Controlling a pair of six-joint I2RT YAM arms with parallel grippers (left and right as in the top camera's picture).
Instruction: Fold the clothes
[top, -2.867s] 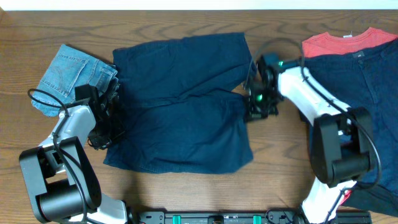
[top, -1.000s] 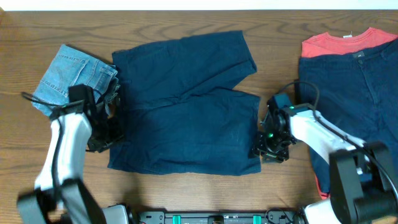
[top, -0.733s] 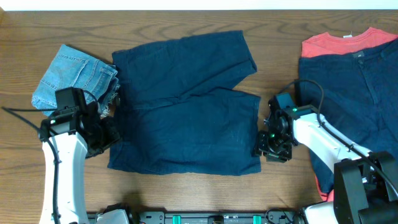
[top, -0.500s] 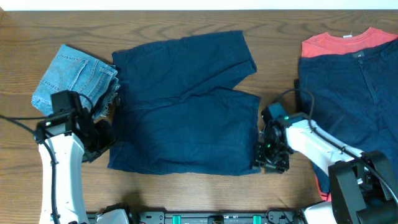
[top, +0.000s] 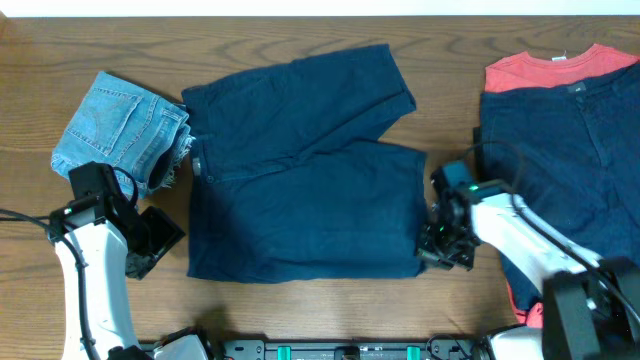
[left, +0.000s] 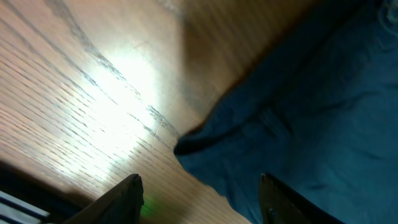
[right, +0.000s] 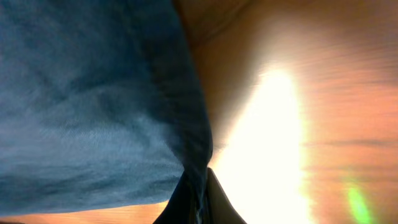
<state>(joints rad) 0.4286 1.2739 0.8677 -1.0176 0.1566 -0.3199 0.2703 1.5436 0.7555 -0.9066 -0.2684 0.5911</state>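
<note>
Dark navy shorts (top: 300, 170) lie spread flat in the middle of the table. My right gripper (top: 437, 248) sits at the lower right corner of the shorts and is shut on their hem. In the right wrist view the fingertips (right: 200, 202) pinch the folded edge of the shorts (right: 93, 93). My left gripper (top: 150, 240) hovers open above the bare wood just left of the shorts' lower left corner. In the left wrist view that gripper (left: 202, 199) has its jaws wide apart, with the corner of the shorts (left: 298, 112) lying ahead of them, untouched.
Folded light blue jeans (top: 120, 125) rest at the back left, close to the shorts' waistband. A pile at the right holds a red shirt (top: 560, 68) under a dark navy garment (top: 570, 150). The table's front edge (top: 320, 345) runs just below the arms.
The right gripper has closed on the shorts' lower right hem, and the shorts have shifted slightly right. The left gripper has opened wider and drawn back to the front left, off the cloth.
</note>
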